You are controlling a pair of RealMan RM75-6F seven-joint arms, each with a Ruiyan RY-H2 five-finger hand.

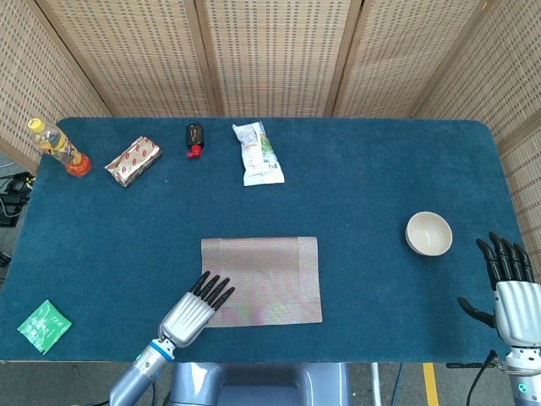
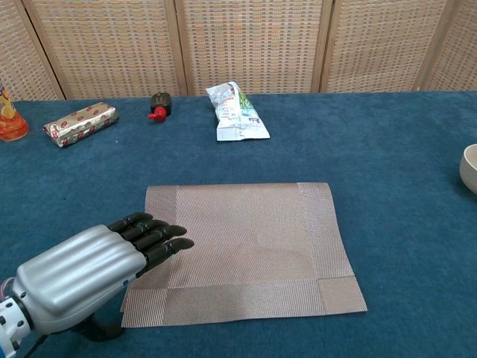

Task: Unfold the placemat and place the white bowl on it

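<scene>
Desk [image 1: 355, 194] covered in deep blue, carpet-like cloth, corners rounded, filling most of head view. Behind it, folding screen [image 1: 270, 51] of pale woven cane panels (fine grid weave) set in light wooden frames, panels angled around desk's far edge and both sides. Chest view shows same screen [image 2: 253, 41] upright behind desk's far edge. Grey floor [image 1: 406, 385] visible below near edge, with yellow stripe [image 1: 430, 385] at lower right. Dark cables [image 1: 10, 190] lie on floor at far left. Light even, soft, without hard shadows.
</scene>
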